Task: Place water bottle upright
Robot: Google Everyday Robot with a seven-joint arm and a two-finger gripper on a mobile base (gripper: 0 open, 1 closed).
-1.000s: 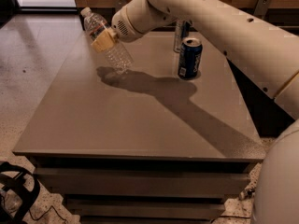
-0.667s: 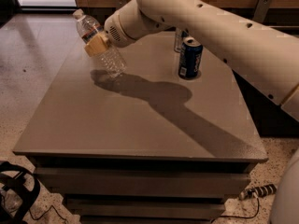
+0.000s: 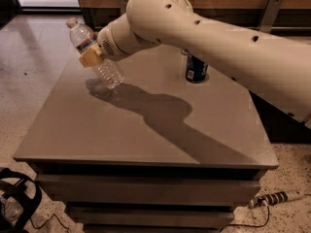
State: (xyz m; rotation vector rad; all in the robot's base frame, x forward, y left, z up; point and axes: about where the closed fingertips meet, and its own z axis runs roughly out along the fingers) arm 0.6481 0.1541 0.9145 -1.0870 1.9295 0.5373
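Water bottle was tilted, white cap leaning away from the blue can, well left of that can above the tabletop. We saw the pincer pinching its middle. We couldn't tell whether its base touched down.

The gripper grips the bottle at its middle, above the worktop's far left corner. Of its fingers, one tan one shows in front; the other is hidden behind the bottle. That finger covers part of the label. Whether the bottle's base touches the worktop cannot be told. The arm hides the top of the blue can and runs off the right edge. A black object at the bottom left is cut off by the edge.
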